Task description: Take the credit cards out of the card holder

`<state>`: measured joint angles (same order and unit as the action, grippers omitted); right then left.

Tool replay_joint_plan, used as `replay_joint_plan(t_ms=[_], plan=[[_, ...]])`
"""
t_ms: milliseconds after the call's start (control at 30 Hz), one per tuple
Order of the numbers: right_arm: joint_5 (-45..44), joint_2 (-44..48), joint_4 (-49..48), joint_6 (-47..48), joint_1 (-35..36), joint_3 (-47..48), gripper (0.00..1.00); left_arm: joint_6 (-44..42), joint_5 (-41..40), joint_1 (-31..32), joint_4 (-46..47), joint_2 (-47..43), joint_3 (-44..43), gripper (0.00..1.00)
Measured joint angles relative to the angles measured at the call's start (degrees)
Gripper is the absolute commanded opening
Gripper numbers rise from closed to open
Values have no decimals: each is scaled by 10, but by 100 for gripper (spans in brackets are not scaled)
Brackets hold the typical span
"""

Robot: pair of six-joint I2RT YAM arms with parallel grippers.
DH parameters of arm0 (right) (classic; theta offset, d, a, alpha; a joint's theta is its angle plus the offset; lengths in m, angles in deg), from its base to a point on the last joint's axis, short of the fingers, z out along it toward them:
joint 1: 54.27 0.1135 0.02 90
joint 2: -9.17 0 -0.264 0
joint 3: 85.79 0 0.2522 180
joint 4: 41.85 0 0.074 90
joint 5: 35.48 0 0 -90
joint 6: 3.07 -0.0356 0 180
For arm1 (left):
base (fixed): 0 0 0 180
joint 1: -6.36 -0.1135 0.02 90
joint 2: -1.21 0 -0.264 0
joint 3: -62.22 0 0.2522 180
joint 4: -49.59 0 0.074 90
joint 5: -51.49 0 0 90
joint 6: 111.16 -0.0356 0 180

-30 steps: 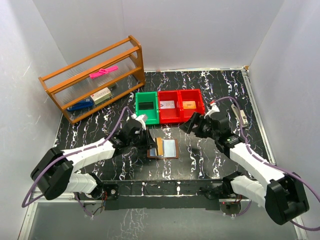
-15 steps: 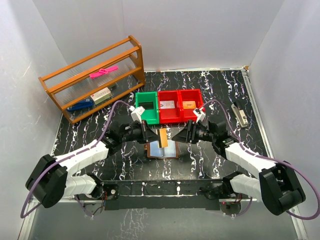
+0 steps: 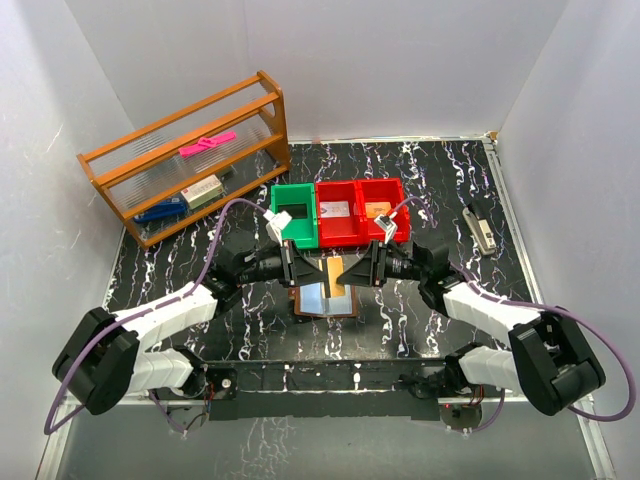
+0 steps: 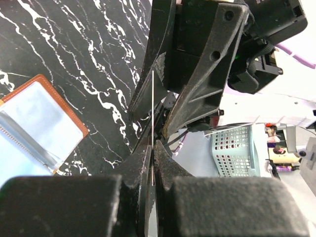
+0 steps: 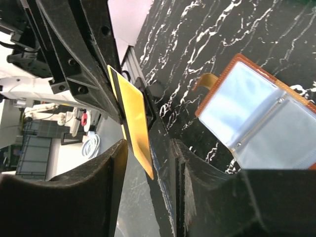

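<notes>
The card holder (image 3: 325,301) lies open on the table (image 3: 390,325). Above it my left claw (image 3: 312,268) pinches a gold-orange card (image 5: 133,123); my right claw (image 5: 148,145) straddles it, jaws closing. Handover, I judge: close right, then release left.

Your card (image 5: 133,126) looks like glossy gold plastic. The card holder (image 5: 249,108) has shiny clear sleeves and a matt brown leather rim; under it, the table (image 5: 197,39) is polished black marble-look.
</notes>
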<state>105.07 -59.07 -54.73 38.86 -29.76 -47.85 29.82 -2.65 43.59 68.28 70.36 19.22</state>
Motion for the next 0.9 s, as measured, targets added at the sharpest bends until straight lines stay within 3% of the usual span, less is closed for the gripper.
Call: replay_joint_plan(t_ms=[200,467,567,667,767,900], plan=[[21,-12,-42,-25,0,0,26,5,18,0,15,0,0,0],[36,-17,-67,-44,1,0,0,5,26,0,17,0,0,0],[44,-17,-75,-48,1,0,0,4,26,-1,12,0,0,1],[45,-15,-76,-49,1,0,0,2,25,-1,5,0,0,24],[41,-7,-66,-43,2,0,0,-7,20,-1,-14,-1,0,55],[17,11,-21,-12,2,2,0,-23,0,-1,-57,-9,-4,75]])
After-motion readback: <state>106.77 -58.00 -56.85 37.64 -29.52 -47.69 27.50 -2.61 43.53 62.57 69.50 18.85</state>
